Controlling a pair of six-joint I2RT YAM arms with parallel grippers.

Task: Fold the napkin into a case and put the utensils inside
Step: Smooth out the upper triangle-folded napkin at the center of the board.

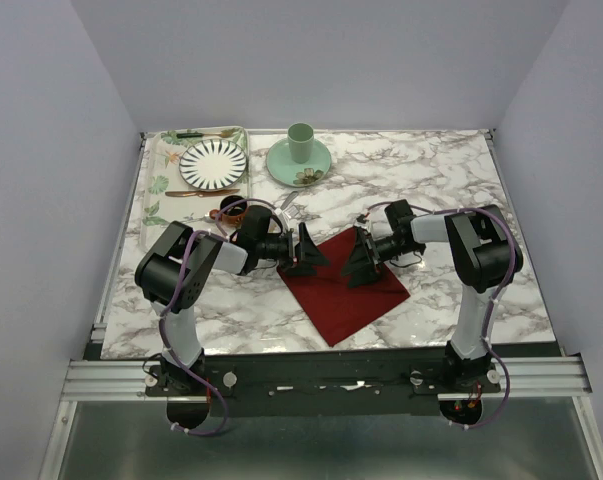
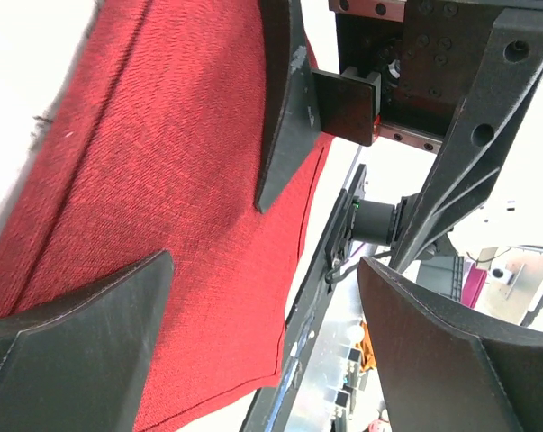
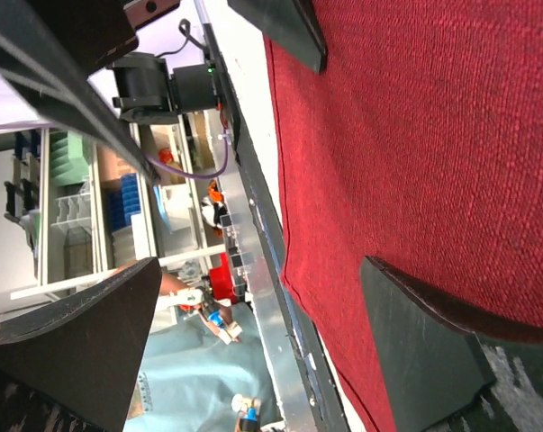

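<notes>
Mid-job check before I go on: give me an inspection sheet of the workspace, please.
Surface: marble-patterned table, grey veins.
Job's things: napkin flat, unfolded, lying as a diamond; knife and spoon too small to pick out.
Clutter: tray with striped plate, green-handled utensil, brown utensil; green cup on saucer; small dark cup.
End effectors: left end effector and right end effector open, over the napkin's upper part.
Cables: purple cable along each arm; no snag seen.
Surroundings: pale walls on three sides; metal rail at near edge.
</notes>
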